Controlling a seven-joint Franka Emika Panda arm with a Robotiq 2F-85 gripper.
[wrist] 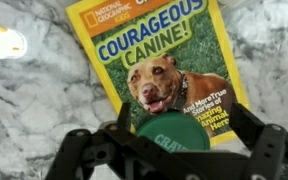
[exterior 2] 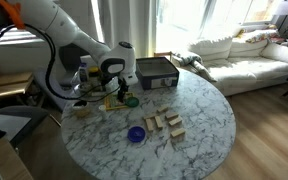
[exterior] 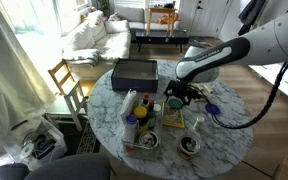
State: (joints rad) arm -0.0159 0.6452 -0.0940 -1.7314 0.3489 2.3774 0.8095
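In the wrist view a yellow children's book (wrist: 154, 50), titled "Courageous Canine!" with a brown dog on the cover, lies flat on the marble table. A round green lid or tub (wrist: 174, 137) with pale letters sits on the book's lower edge. My gripper (wrist: 182, 125) is open and hangs right above it, one black finger on each side with gaps to the green rim. In both exterior views the gripper (exterior: 180, 94) (exterior 2: 119, 93) points down over the book (exterior 2: 112, 104), with the green tub (exterior 2: 131, 101) next to it.
A black box (exterior: 134, 72) (exterior 2: 156, 72) stands at the table's edge. Wooden blocks (exterior 2: 165, 124) and a blue bowl (exterior 2: 136, 133) lie mid-table. Cups and bottles (exterior: 136, 112) crowd one side. A wooden chair (exterior: 66, 80) and a white sofa (exterior 2: 244, 50) stand beyond the round marble table (exterior 2: 209, 125).
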